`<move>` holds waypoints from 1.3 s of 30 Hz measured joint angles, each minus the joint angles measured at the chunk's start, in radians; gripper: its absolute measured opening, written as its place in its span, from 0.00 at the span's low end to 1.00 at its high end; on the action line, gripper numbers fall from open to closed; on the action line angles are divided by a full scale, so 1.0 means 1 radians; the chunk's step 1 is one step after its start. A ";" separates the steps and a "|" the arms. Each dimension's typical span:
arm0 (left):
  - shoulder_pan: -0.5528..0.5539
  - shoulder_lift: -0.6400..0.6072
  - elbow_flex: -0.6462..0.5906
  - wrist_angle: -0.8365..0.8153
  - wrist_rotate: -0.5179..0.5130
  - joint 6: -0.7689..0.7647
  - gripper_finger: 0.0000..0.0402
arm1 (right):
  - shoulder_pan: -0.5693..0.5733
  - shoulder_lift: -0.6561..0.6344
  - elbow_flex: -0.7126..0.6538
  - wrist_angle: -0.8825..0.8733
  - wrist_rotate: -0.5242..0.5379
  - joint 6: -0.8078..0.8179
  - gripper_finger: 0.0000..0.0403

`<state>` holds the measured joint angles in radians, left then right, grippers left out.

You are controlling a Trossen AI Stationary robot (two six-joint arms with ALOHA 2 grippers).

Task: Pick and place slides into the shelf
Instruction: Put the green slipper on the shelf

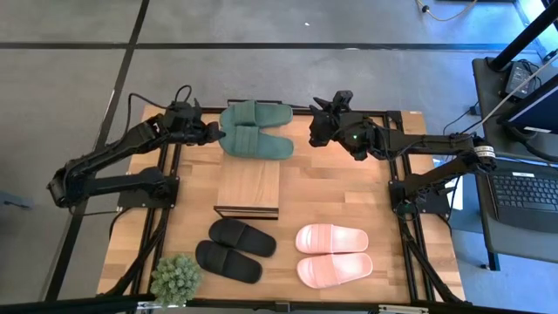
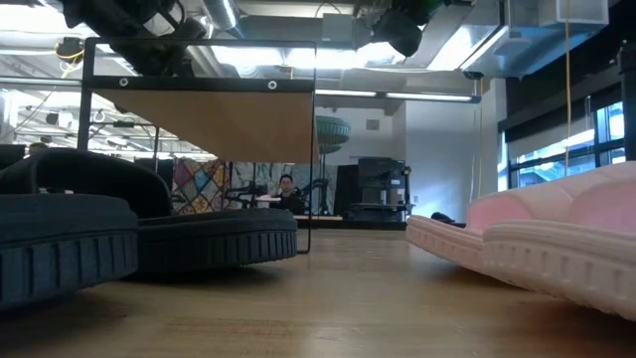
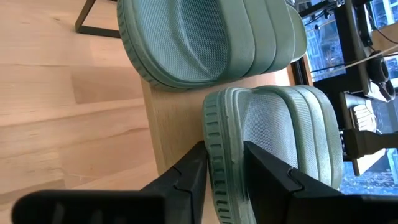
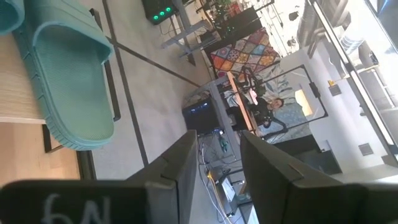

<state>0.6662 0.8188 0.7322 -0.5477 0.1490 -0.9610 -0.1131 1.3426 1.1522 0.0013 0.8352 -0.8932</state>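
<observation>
Two dark green slides [image 1: 255, 131] lie side by side on their soles on top of the shelf [image 1: 248, 183], at its far end. My left gripper [image 1: 213, 131] is at their left ends, shut on one green slide [image 3: 273, 124]. My right gripper [image 1: 319, 127] hovers open above the far edge, just right of the slides' other ends [image 4: 74, 81], touching nothing. The black pair [image 1: 234, 249] and the pale pink pair [image 1: 333, 255] rest on the table near its near edge. Seen in the low view, the shelf's plank top [image 2: 219, 114] stands high on thin black legs. My left gripper pinches the ribbed sole rim [image 3: 219, 155] at the green slide's rounded left end. One finger [image 3: 186, 177] is outside the sole and the other finger [image 3: 273, 177] is over the footbed. The fingers come from the table's left, slanting down. The slide lies flat on the wood.
A small green potted plant [image 1: 177, 279] stands at the near left corner. The second green slide [image 3: 205, 43] lies close beside the held one. Bare wood lies right of the shelf. A laptop [image 1: 527, 187] sits on a side stand off the table's right.
</observation>
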 joint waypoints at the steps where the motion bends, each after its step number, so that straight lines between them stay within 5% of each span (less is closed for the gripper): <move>1: 0.000 0.000 0.000 0.001 0.000 0.000 0.24 | 0.000 0.000 0.000 0.000 0.000 0.000 0.31; 22: 0.000 0.000 0.000 -0.022 0.023 0.055 0.25 | 0.000 0.000 0.000 -0.025 0.000 0.025 0.31; 33: 0.010 0.000 0.000 -0.021 0.025 0.080 0.51 | 0.000 0.000 0.000 -0.028 0.000 0.025 0.31; 39: 0.057 -0.026 0.000 -0.020 0.025 0.141 0.56 | 0.000 0.000 0.000 -0.031 0.000 0.025 0.31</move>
<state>0.7233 0.7929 0.7319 -0.5672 0.1744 -0.8198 -0.1131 1.3426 1.1522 -0.0299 0.8356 -0.8680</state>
